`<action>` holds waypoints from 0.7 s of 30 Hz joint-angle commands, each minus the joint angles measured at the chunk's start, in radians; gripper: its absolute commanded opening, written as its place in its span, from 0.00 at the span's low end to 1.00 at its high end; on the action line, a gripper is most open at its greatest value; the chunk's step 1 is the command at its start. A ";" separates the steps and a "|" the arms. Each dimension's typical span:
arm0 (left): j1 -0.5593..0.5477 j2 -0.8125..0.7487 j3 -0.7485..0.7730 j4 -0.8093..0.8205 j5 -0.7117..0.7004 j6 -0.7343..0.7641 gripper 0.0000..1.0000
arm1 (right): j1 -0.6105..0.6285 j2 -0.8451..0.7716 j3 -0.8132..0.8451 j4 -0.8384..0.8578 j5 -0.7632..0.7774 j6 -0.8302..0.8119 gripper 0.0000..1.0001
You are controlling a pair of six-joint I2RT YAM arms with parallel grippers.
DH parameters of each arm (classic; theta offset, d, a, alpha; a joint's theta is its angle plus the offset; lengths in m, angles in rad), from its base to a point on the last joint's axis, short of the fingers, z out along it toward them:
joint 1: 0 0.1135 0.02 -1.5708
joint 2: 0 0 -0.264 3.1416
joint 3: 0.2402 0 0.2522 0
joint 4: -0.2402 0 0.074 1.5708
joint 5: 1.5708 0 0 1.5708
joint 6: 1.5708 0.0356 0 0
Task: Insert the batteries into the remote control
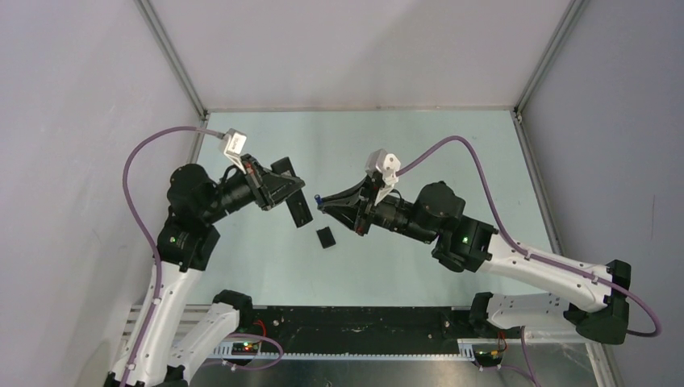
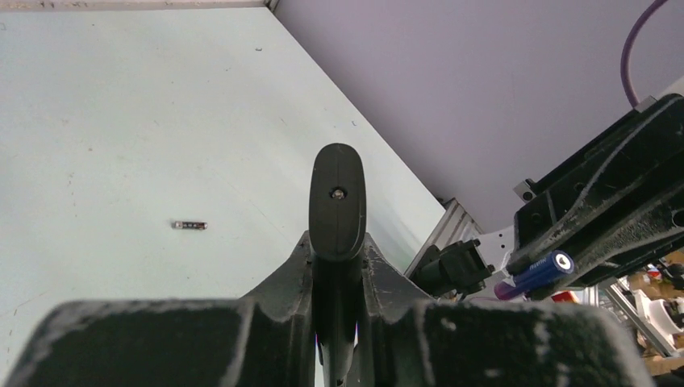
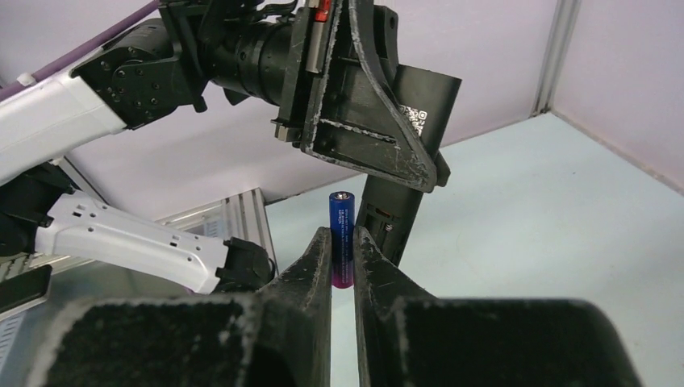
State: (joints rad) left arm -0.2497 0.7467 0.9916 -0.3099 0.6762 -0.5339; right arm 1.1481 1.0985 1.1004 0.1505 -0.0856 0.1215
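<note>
My left gripper (image 1: pixel 297 201) is shut on the remote control (image 1: pixel 301 211), a slim black bar held above the table. In the left wrist view the remote (image 2: pixel 337 197) sticks out from between the jaws of the left gripper (image 2: pixel 337 246). My right gripper (image 3: pixel 342 242) is shut on a blue-purple battery (image 3: pixel 341 214) that stands upright between its fingers. The battery's tip is just beside the lower end of the remote (image 3: pixel 399 189). From above, the right gripper (image 1: pixel 323 205) nearly meets the remote. A second small dark battery (image 2: pixel 189 225) lies on the table.
A small loose black cover plate (image 1: pixel 326 238) lies on the pale green table (image 1: pixel 419 137) just below the two grippers. Grey walls with metal frame posts (image 1: pixel 173 56) enclose the table on three sides.
</note>
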 commanded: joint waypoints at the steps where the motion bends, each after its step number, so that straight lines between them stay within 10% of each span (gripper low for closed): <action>1: 0.005 0.014 0.032 0.084 0.028 -0.050 0.00 | 0.023 -0.011 0.000 0.086 0.069 -0.075 0.13; 10: 0.000 0.019 -0.184 0.685 0.036 -0.504 0.00 | 0.080 -0.006 0.001 0.074 0.379 0.026 0.08; 21: -0.012 0.045 -0.229 0.820 0.037 -0.583 0.00 | 0.130 0.021 0.010 0.074 0.454 -0.001 0.10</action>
State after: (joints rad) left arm -0.2531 0.8001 0.7773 0.3553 0.7040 -1.0473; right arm 1.2667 1.1061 1.0977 0.1780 0.3065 0.1303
